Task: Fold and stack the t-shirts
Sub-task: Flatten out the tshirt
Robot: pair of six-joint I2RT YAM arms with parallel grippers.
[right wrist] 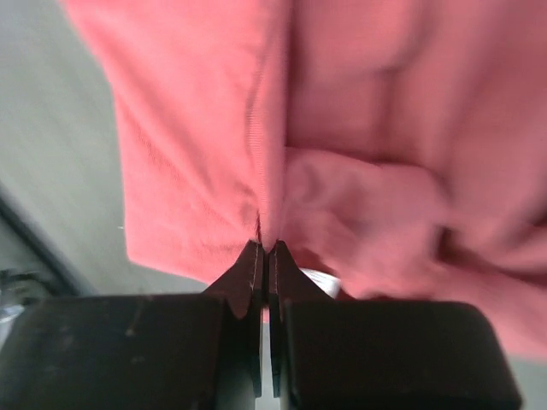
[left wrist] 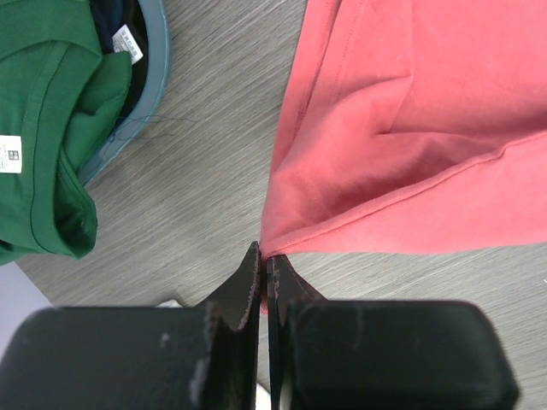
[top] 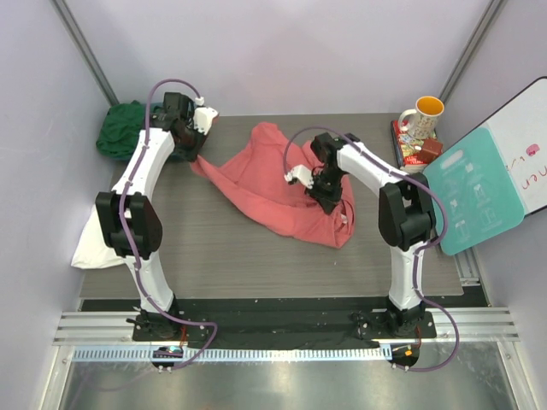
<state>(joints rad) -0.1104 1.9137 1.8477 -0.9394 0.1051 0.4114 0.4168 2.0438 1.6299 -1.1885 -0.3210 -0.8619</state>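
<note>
The coral-red t-shirt [top: 273,184] lies crumpled across the middle of the table. My left gripper [top: 193,156] is shut on its far left corner, and in the left wrist view the cloth [left wrist: 410,128] runs straight into the closed tips of that gripper [left wrist: 263,252]. My right gripper [top: 327,202] is shut on a raised fold near the shirt's right side; the right wrist view shows the pinched red cloth [right wrist: 197,128] at the gripper [right wrist: 265,246]. A dark green t-shirt [top: 122,128] [left wrist: 43,111] is heaped at the back left. A white t-shirt [top: 92,243] lies at the table's left edge, partly behind my left arm.
The green shirt spills over a teal tub [left wrist: 159,51] at the back left. At the back right a mug [top: 422,115] stands on a red box. A teal board [top: 472,195] and a whiteboard [top: 532,141] lean at the right edge.
</note>
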